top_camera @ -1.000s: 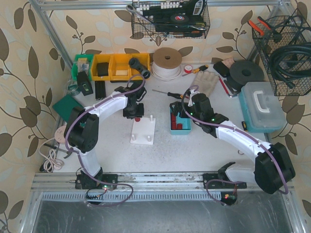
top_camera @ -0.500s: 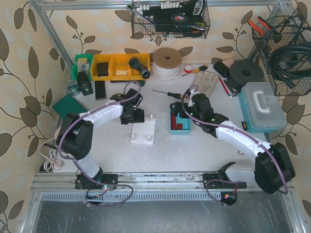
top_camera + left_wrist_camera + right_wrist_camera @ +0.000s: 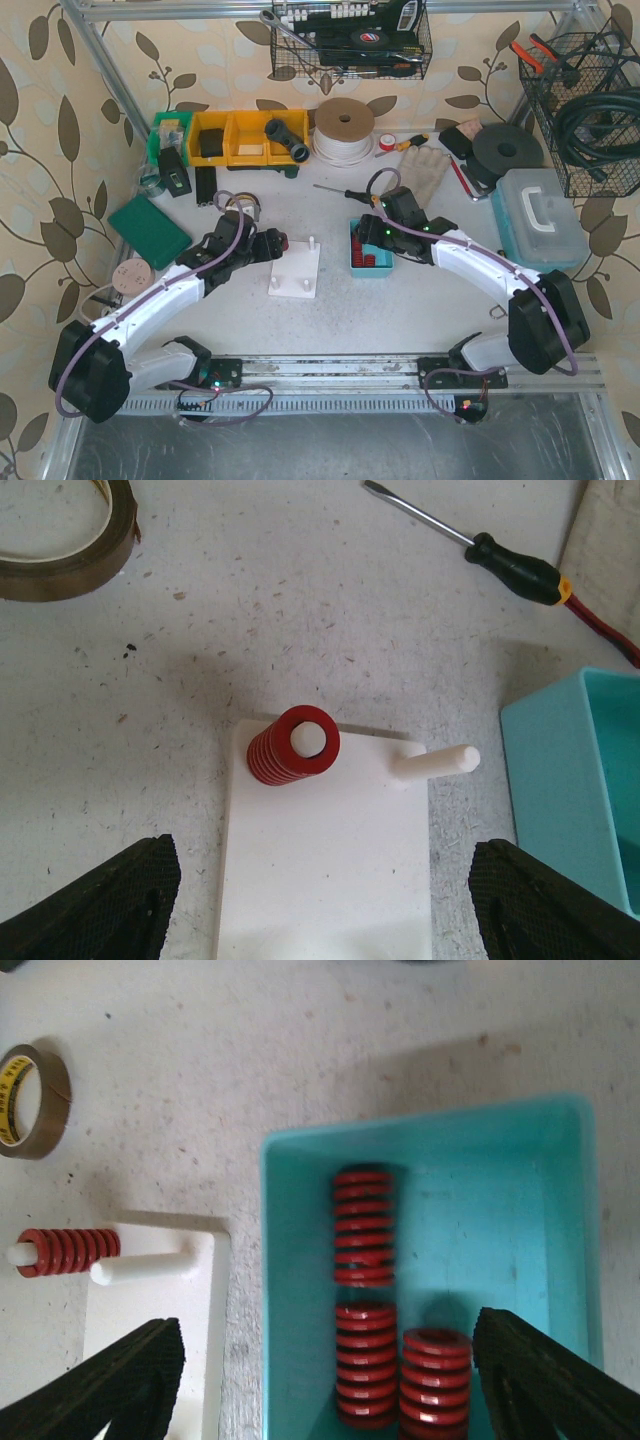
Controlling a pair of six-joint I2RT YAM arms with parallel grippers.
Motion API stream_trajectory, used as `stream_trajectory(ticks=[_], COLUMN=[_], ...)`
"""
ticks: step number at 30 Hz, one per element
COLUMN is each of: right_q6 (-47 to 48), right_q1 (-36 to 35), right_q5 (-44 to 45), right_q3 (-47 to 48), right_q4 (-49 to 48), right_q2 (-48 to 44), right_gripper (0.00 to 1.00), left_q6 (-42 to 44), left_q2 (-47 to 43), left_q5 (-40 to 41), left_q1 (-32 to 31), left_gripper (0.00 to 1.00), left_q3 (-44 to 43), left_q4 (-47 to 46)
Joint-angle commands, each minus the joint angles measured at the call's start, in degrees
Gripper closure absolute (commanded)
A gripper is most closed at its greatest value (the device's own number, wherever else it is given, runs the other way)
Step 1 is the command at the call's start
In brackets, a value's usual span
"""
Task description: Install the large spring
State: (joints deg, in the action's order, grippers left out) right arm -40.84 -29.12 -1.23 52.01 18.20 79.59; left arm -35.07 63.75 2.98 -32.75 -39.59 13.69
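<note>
Both jaws wide; spring on peg.

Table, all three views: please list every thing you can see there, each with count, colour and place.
spring on peg: 1, red, plate's rear left peg
base plate: 1, white, table centre
bare pegs: 3, white, on plate
bin: 1, teal, right of plate
loose springs: 3, red, inside bin
screwdriver: 1, black-red handle, behind plate
tape roll: 1, brown, left rear of plate
cord spool: 1, cream, rear centre
toolbox: 1, pale blue, right side
left fingers: 2, black, open, beside plate
right fingers: 2, black, open, above bin
</note>
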Motion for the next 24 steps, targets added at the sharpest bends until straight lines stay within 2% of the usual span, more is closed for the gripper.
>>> stream_trajectory(ticks=[1,12,19,24], right_q6=[-6.3,-3.8,2.2,6.7], right_q1=[-0.5,-1.6,-1.6,-1.6], right_q5=[-2.4,-0.5,-1.1,-1.6], right_q3=[-0.5,6.0,12.9,15.4], right_q4=[5.3,18.1,26.4,28.4], right_q2=[0.3,1.5,6.7,11.4], right_gripper=[0.22,0.26,0.31,0.32], left_q6=[-0.9,-0.7,0.5,1.0], left_q2=[-1.3,-8.7,-10.9,-12.0], left_q5=[1.8,3.5,3.4,4.2], left_q1=[-0.6,-0.5,-0.5,-0.5], left_gripper=[0.18,0.14,0.14,0.13], left_q3=[0.3,6.6,7.7,8.7], left_q4=[-4.4,-11.8,-13.2,-14.4])
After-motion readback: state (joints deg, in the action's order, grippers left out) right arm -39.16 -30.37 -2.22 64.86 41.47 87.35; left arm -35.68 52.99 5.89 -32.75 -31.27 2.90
